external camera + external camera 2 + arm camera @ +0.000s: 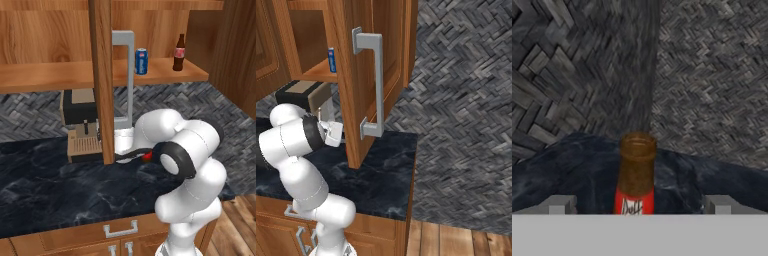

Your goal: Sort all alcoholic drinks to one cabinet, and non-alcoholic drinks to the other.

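Beer bottle (635, 172) stands on the dark marble counter (45, 190) under the open cabinet door (363, 80), its neck between the gripper's (639, 204) wide-open, empty jaws. Soda can (141, 61) and cola bottle (179, 53) already sit shelved. Next, I reckon: close on the neck, lift clear.

A wooden cabinet door (101, 75) stood open over the dark marble counter (55, 190), its grey handle (125, 75) facing outward. A black-and-tan coffee machine (80, 125) sat on the counter against the grey herringbone wall (30, 117), partly hidden behind the door. Below the counter's edge ran wooden drawers (90, 237) with silver pulls (120, 230).
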Motion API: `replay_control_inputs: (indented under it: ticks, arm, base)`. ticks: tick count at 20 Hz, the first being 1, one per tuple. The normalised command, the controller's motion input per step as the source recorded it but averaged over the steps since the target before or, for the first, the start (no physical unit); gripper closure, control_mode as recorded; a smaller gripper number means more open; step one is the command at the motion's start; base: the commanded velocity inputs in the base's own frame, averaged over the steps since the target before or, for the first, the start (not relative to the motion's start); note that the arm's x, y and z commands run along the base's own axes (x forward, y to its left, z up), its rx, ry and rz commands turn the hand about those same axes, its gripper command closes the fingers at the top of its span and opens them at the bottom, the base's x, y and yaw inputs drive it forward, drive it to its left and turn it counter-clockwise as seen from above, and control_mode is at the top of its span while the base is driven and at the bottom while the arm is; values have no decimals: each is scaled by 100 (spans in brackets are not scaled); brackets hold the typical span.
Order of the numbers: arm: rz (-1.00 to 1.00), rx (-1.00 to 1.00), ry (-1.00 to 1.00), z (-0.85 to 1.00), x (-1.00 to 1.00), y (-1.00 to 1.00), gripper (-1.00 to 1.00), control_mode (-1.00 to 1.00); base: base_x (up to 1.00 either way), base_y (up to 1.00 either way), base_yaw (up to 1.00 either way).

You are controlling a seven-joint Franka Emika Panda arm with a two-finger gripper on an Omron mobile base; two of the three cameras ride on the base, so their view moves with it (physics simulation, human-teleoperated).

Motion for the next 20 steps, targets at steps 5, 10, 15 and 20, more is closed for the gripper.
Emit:
replay_control_inputs:
  ticks: [5,10,15,20]
  arm:
    - [0,-3,2,0,1,-8,-100,-100]
    - [0,-2,5,0,8,-4,-100,-100]
    - [0,-2,5,0,0,-8,-100,-100]
    - [0,-4,2,0,0,-3,100,-100]
  base:
    - [0,0,0]
    - [0,0,0]
    - [0,0,0]
    - [0,0,0]
